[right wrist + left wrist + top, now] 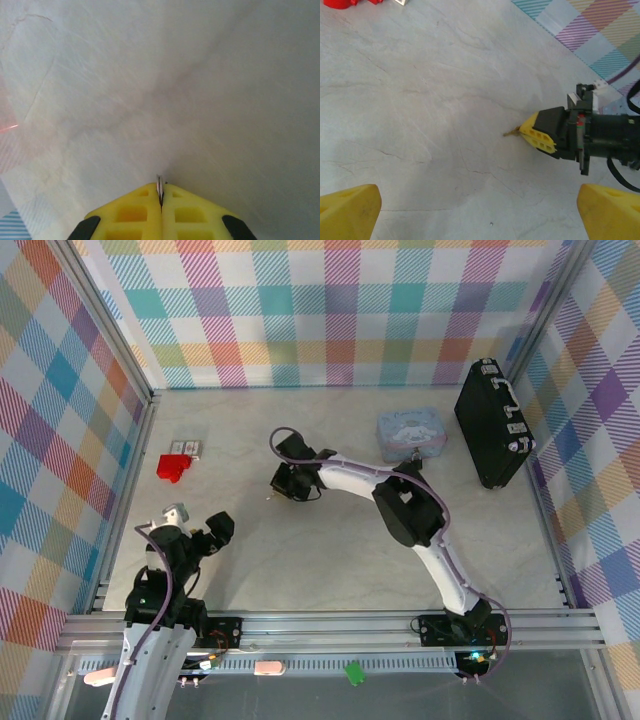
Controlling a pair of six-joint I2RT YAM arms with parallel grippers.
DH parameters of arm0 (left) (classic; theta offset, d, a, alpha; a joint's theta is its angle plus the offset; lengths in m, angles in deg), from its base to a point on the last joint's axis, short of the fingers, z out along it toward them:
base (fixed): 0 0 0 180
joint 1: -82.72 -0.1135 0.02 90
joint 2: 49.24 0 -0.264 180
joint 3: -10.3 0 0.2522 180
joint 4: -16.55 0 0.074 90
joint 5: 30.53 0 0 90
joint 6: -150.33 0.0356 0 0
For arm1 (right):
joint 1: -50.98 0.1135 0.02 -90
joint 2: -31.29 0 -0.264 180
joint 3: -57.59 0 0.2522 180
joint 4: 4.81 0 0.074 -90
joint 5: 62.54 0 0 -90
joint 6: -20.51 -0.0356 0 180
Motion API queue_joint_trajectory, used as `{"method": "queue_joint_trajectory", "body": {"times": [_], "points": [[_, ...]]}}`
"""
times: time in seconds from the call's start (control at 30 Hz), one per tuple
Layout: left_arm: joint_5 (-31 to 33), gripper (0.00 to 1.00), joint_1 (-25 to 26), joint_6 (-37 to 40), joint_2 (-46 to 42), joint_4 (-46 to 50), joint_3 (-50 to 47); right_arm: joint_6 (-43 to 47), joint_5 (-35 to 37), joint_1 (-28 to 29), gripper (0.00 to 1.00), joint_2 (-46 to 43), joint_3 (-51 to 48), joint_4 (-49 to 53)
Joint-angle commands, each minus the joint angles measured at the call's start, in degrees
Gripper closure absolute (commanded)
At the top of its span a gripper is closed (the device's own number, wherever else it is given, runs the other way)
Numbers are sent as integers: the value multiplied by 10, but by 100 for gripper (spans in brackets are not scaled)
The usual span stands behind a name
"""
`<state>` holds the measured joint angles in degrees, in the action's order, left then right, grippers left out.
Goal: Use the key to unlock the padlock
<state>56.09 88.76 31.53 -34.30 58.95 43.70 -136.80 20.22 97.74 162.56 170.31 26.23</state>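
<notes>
A: Counts?
B: One key (pixel 511 133), one padlock (pixel 186 448), one red block (pixel 172 467), one blue tin (pixel 410 433), one black case (pixel 493 423), two hands
A: Key?
B: Pinched in the right hand (pixel 530 132) mid-surface (pixel 300 560), long axis in line with the fingers, tip pointing left. Padlock on the right, at the front edge of the tin, heading unclear
A: Left hand (pixel 480 212)?
B: Wide, holding nothing

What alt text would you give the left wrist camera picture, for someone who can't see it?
The right gripper, shut, reaches in from the right pinching a small key whose tip points left over the marbled table. The left gripper is open, its yellow fingertips in the bottom corners; a red block peeks in at top left.
</notes>
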Motion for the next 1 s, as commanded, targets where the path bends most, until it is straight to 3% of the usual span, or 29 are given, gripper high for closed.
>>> {"method": "queue_joint_trajectory", "body": {"times": [0.0, 0.2, 0.33, 0.5, 0.63, 0.73, 0.8, 0.97], "points": [[-38, 0, 4, 16, 28, -41, -3, -60, -37, -11, 100, -69, -71, -117], [-105, 0, 5, 3, 133, -87, 11, -48, -51, -31, 100, -173, -204, -182], [-173, 7, 17, -38, 208, -149, 38, -30, -60, -46, 100, -251, -302, -245], [-168, 11, 64, -96, 286, -170, 98, -49, -52, -67, 100, -334, -429, -407], [-163, 13, 128, -126, 345, -239, 126, -42, -46, -70, 100, -359, -461, -463], [-121, 15, 182, -89, 384, -248, 156, -48, -50, -78, 100, -372, -476, -488], [-157, 15, 205, -24, 400, -288, 159, -54, -52, -88, 100, -384, -489, -504], [-149, 18, 217, 116, 401, -282, 171, -61, -76, -101, 100, -411, -503, -510]]}}
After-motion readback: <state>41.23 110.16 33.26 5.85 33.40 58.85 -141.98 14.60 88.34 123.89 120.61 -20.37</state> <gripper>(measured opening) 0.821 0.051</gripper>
